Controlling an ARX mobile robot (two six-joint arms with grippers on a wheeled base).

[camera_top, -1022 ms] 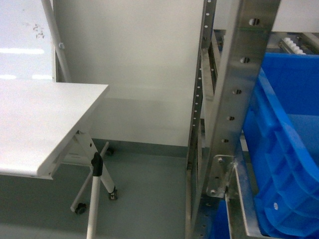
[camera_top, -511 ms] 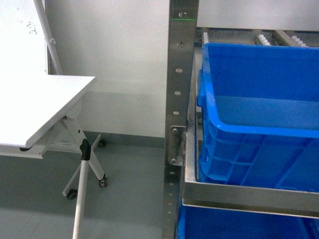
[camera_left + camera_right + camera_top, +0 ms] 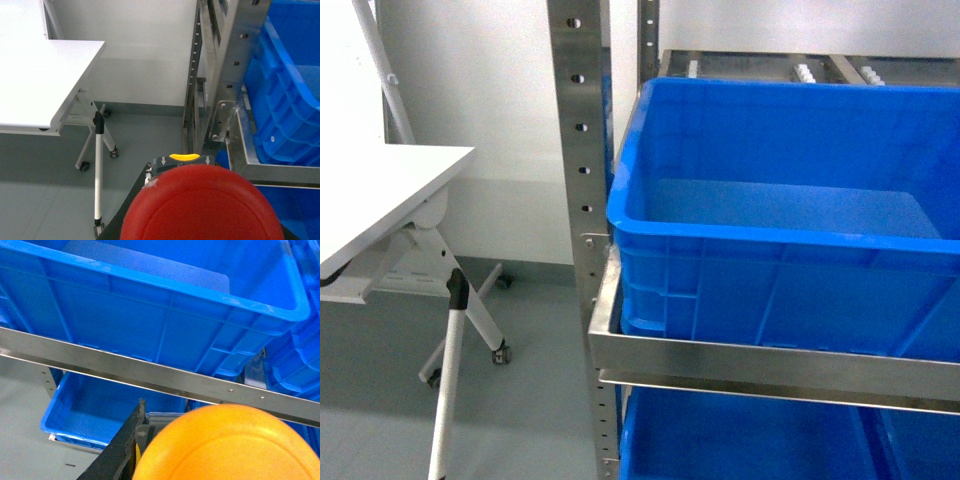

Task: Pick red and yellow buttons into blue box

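Head view: blue box [image 3: 720,240] empty; each end effector grips a button, red [image 3: 200,205] left, yellow [image 3: 225,445] right, neither dropped yet.

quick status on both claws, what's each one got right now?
Left claw: holding the red button, which covers the bottom middle of its wrist view.
Right claw: holding the yellow button, close to the blue box.

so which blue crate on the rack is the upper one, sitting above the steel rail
The blue box with the thick rolled rim, resting on the steel rail. The other crate sits on the shelf below, only its top showing in the head view.
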